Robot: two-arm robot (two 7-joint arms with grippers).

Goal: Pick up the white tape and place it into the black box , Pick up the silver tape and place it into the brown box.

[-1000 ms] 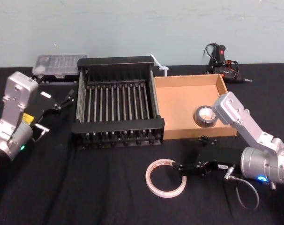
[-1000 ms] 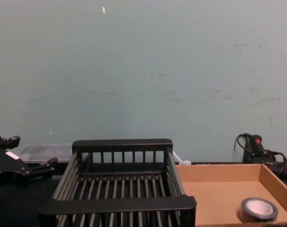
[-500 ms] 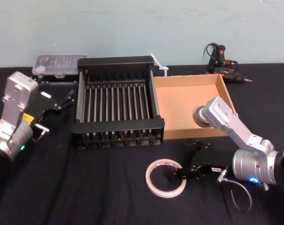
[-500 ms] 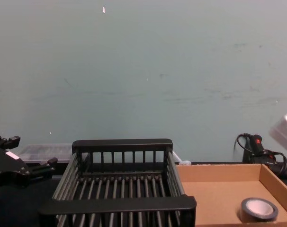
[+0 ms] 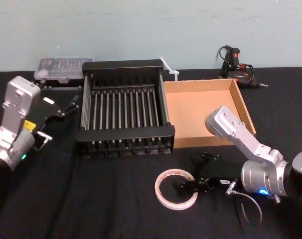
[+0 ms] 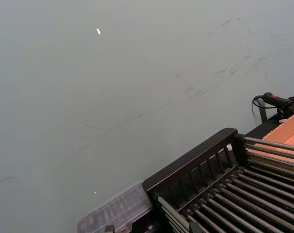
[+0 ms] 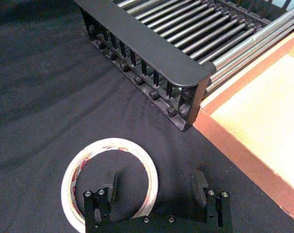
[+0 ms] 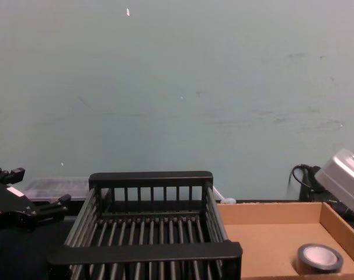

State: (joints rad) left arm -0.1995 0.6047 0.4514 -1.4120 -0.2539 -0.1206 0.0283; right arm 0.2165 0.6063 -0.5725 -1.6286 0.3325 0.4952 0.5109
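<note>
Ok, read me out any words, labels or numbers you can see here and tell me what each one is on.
No text here can be read.
White tape: red and dark printed marks, too blurred to read.
Yellow sticker on the left arm: too small to read.
White label on the right arm: too small to read.

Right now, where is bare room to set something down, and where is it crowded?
Free: inside the black box, the brown box left of the silver tape, and the cloth left of the white tape. Crowded: the open right gripper straddles that tape's rim; the left gripper is parked left of the black box.
</note>
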